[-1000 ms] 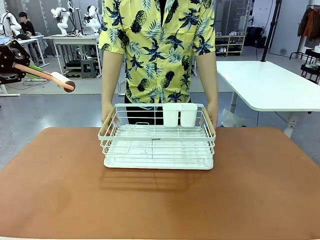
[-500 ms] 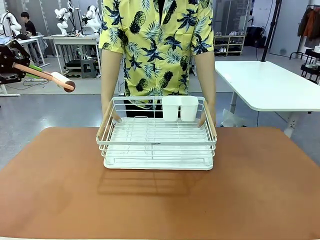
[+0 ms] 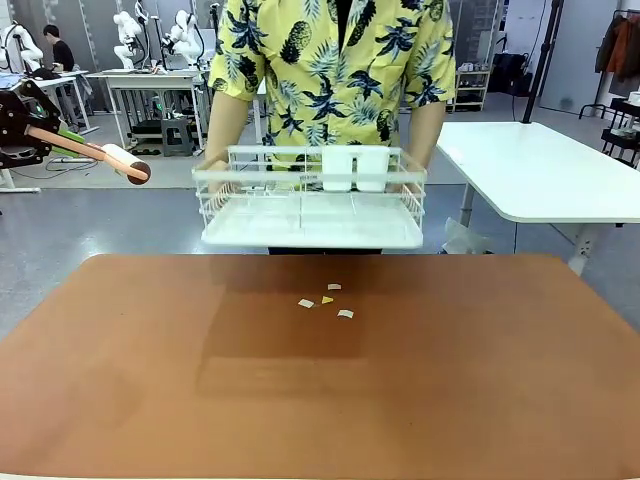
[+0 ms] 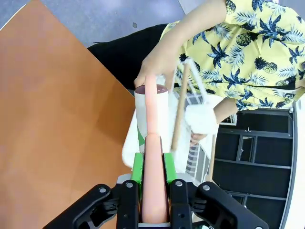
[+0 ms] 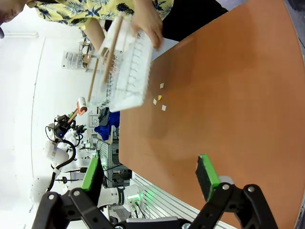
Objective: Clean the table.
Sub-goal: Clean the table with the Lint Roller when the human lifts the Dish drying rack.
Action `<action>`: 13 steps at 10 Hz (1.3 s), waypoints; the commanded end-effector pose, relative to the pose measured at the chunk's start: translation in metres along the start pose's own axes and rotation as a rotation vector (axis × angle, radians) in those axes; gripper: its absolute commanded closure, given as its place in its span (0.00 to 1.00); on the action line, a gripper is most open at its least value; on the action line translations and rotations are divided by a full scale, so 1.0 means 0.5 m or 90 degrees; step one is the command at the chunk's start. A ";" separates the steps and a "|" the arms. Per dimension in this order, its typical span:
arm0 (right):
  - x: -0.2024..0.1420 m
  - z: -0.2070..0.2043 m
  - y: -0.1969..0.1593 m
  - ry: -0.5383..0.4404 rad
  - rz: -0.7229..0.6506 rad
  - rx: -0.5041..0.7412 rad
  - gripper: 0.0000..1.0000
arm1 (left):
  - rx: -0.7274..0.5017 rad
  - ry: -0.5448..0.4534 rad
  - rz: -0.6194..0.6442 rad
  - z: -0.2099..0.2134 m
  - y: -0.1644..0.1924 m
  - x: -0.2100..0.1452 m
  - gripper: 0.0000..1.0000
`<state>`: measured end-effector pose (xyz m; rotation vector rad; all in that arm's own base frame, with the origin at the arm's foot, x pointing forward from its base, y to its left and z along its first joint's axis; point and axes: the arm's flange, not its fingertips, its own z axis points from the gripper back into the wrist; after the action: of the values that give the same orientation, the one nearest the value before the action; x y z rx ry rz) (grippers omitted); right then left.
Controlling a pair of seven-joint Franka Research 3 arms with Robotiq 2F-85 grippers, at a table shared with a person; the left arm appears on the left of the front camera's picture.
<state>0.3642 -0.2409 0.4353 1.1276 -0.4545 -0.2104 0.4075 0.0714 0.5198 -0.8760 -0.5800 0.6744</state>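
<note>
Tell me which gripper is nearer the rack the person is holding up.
Left. The left gripper, shut on a roller, sits beside the rack, the roller's head close to it. The right gripper, open, sees the rack far across the table.

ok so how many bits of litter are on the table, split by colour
white scraps: 3
yellow scrap: 1
total: 4, all lying close together on the table
</note>
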 end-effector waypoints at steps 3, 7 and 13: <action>-0.003 0.003 0.003 0.001 0.005 0.008 0.00 | 0.002 -0.001 0.000 0.001 -0.001 0.000 1.00; -0.003 0.003 0.003 0.001 0.005 0.008 0.00 | 0.002 -0.001 0.000 0.001 -0.001 0.000 1.00; -0.003 0.003 0.003 0.001 0.005 0.008 0.00 | 0.150 0.124 -0.225 -0.014 -0.109 0.048 0.79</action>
<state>0.3643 -0.2409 0.4350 1.1277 -0.4537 -0.2108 0.4263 0.0546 0.5472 -0.6443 -0.5264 0.4217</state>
